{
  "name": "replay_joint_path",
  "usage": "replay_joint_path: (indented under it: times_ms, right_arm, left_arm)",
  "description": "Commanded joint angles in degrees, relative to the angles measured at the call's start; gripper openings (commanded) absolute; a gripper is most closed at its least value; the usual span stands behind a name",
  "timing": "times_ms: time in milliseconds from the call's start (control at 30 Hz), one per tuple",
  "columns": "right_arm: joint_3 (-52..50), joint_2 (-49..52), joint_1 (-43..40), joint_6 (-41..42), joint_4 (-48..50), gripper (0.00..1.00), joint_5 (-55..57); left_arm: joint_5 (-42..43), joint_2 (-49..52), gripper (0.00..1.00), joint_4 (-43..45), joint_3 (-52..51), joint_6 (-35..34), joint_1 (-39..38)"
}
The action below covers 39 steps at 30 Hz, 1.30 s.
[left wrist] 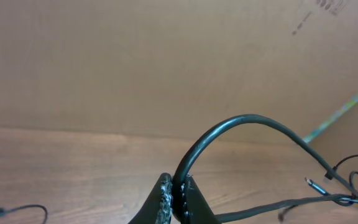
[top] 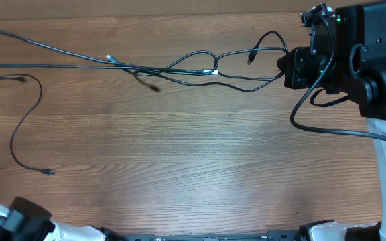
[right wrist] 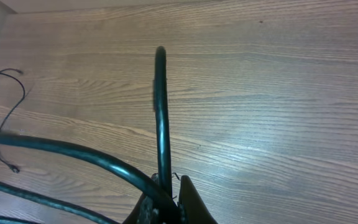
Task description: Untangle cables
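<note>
Several thin black cables (top: 200,67) stretch across the far side of the table, crossing in a loose tangle near the middle. My right gripper (top: 284,67) is shut on cable strands at their right end; its wrist view shows the jaws (right wrist: 166,202) pinching a black cable (right wrist: 161,112). My left gripper (left wrist: 178,194) is shut on a black cable (left wrist: 247,121) that arcs away to the tangle (left wrist: 353,186). This gripper lies beyond the overhead view's left edge. A separate cable (top: 20,127) lies loose at the left with its plug (top: 48,173).
The right arm's body and its thicker wiring (top: 354,60) fill the far right corner. Part of the left arm (top: 19,224) sits at the near left corner. A brown wall (left wrist: 166,62) rises behind the table.
</note>
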Motion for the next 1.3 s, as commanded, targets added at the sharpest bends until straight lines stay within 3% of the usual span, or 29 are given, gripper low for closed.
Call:
replay_joint_path:
  times_ms: [0, 433, 1067, 1133, 1267]
  right_arm:
    - [1.6, -0.9, -1.3, 0.2, -0.2, 0.04, 5.1]
    - [1.6, -0.9, -1.3, 0.2, -0.2, 0.04, 5.1]
    - [1.6, -0.8, -1.3, 0.2, -0.2, 0.04, 6.2]
    - [1.6, -0.8, -1.3, 0.2, -0.2, 0.04, 6.2]
    - [1.6, -0.8, -1.3, 0.2, 0.0, 0.04, 6.2]
  left_arm:
    - [0.4, -1.8, 0.04, 1.3, 0.7, 0.7, 1.8]
    - [-0.5, -3.0, 0.04, 2.8, 0.7, 0.2, 5.8]
    - [9.7, -3.0, 0.04, 12.1, 0.7, -10.7, 31.8]
    - [14.4, -3.0, 0.04, 15.6, 0.7, -14.3, 36.0]
    - [14.4, -3.0, 0.04, 23.3, 1.5, -27.6, 42.2]
